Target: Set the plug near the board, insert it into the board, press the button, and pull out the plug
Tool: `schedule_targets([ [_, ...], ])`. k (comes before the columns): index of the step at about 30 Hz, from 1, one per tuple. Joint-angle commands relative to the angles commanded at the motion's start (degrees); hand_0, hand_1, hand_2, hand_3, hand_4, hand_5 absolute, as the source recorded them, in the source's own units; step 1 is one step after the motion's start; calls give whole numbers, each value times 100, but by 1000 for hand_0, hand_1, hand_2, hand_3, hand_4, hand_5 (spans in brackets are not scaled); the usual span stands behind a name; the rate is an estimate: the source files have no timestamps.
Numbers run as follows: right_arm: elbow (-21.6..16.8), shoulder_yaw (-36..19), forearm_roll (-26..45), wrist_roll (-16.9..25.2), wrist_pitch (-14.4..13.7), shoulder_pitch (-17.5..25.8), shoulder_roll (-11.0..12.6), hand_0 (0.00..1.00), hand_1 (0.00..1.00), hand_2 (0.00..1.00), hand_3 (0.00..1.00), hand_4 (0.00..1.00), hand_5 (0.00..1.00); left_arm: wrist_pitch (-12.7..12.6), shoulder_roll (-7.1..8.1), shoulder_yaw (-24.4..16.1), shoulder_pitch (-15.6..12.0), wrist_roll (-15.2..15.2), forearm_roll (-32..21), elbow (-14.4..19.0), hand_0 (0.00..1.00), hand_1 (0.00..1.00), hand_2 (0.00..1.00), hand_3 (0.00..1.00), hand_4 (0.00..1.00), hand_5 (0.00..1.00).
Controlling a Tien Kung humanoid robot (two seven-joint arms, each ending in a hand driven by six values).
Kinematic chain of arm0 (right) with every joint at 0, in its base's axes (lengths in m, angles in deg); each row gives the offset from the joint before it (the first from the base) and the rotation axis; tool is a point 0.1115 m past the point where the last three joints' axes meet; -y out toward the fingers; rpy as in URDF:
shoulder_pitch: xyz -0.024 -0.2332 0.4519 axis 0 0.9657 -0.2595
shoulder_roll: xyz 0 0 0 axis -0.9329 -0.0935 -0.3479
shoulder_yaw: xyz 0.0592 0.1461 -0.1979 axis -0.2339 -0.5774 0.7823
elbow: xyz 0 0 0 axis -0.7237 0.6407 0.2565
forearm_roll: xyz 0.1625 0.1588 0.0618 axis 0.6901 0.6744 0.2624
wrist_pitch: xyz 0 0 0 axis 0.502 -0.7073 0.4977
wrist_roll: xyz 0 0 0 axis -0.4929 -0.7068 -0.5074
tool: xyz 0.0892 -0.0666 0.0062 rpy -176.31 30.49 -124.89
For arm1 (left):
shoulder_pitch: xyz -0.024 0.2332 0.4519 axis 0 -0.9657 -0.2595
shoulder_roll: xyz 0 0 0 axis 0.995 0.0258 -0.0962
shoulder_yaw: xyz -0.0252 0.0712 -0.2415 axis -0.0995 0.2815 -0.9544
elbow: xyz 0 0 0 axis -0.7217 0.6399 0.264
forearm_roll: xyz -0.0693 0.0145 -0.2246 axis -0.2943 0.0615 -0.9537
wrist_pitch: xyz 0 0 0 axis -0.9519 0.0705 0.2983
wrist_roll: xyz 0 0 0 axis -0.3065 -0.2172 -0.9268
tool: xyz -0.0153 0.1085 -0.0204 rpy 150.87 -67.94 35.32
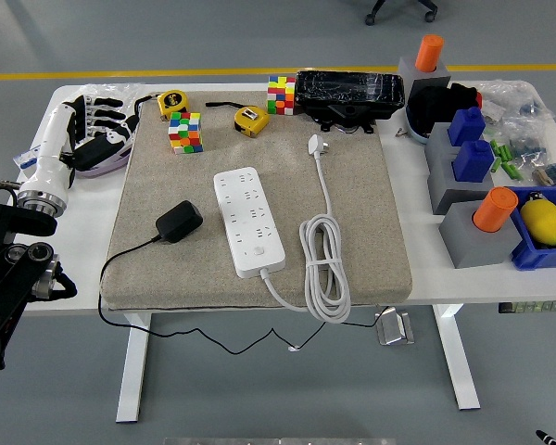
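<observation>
A white power strip [249, 221] lies lengthwise in the middle of a grey felt mat [371, 222]. Left of it, a short way off, a black plug adapter [179, 221] rests on the mat, and its thin black cable runs off the front edge. The strip's own white cord [324, 269] lies coiled to its right and ends in a white plug [316, 145] farther back. My left hand [97, 130] is held above the table's far left corner, well away from the adapter, with fingers relaxed and holding nothing. The right arm is out of sight.
Two colour cubes [186, 132] [281, 95], two yellow tape measures [171, 102] [251, 120] and a black box [349, 93] line the mat's back edge. Grey blocks [473, 236] with orange and blue pieces and a blue bin [537, 255] crowd the right side.
</observation>
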Motion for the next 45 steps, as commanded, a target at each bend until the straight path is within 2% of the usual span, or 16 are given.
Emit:
schedule_targets([
  [36,-6,-11,-16,4,0,23,11,600,625,623,546,929,480,34,-3,59,-2,-45,18,-4,420,537,562,594,811,314],
  [38,-6,-6,-22,2,2,25,14,600,625,623,546,928,480,45,2,105,7,-70,67,-37,421,537,564,595,807,305],
  [42,-9,-2,-21,2,2,31,15,600,625,623,546,928,480,225,17,314,25,-273,522,-172,421,537,564,595,807,305],
  [43,-10,-3,-23,1,2,32,15,601,625,622,547,929,480,273,19,383,25,-331,704,-206,629,718,683,685,971,297],
  [45,-15,-4,-24,3,2,34,15,601,625,622,547,929,480,350,19,501,27,-448,1084,-263,629,718,683,685,971,297],
])
